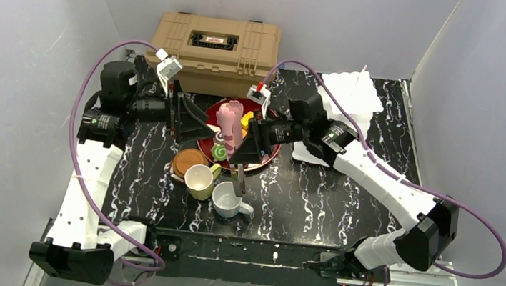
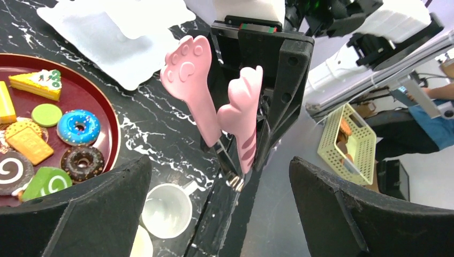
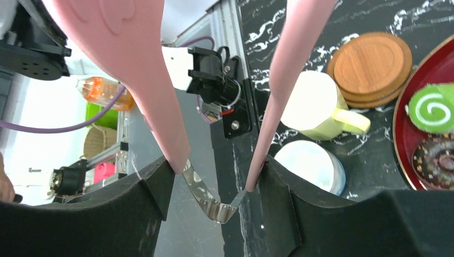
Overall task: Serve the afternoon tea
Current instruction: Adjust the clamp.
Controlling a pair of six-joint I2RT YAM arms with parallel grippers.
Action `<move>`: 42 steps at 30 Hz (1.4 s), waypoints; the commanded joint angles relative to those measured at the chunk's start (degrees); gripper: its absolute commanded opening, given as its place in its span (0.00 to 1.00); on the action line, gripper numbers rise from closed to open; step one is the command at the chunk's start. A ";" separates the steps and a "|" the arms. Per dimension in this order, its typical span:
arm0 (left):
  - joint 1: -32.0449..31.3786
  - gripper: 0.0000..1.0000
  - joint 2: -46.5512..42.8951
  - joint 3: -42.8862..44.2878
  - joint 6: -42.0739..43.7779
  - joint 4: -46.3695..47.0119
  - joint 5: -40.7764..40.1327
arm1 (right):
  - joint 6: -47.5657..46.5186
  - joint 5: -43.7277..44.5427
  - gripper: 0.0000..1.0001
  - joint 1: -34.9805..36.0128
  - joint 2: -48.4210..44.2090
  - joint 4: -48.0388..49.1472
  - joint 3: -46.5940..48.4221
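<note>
A dark red tray (image 1: pixel 230 101) holds several toy pastries, among them a blue donut (image 2: pixel 78 127) and a green swirl roll (image 3: pixel 432 110). In front of it stand a pale yellow mug (image 1: pixel 199 180), a white mug (image 1: pixel 229 199) and stacked brown coasters (image 1: pixel 189 159). My right gripper (image 3: pixel 214 176) is part open around pink paw-tipped tongs (image 3: pixel 155 101) near their metal hinge, and holds them above the tray's near edge with the paws (image 2: pixel 184 80) pointing up. My left gripper (image 2: pixel 214 171) stands open with nothing in it, facing the tongs from the left.
A tan ribbed toolbox (image 1: pixel 214 45) sits at the back behind the tray. A crumpled white sheet (image 1: pixel 349 96) lies at the back right. Grey walls close in the black marbled table (image 1: pixel 316 193) on both sides.
</note>
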 commanded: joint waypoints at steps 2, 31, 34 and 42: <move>-0.69 0.99 -1.57 -1.42 -9.52 8.06 1.19 | 7.61 -4.64 0.65 0.63 1.23 14.33 0.20; -1.06 0.00 -5.29 -7.00 -31.96 33.37 -3.24 | 30.20 12.66 0.98 4.53 -0.17 53.41 -18.82; -1.02 0.00 -6.21 -5.96 -32.07 33.47 -4.61 | 34.38 17.13 0.98 4.44 -2.69 62.52 -24.56; -1.02 0.00 -5.39 -3.52 -38.21 39.53 0.26 | 54.06 13.69 0.98 4.44 4.99 90.94 -27.91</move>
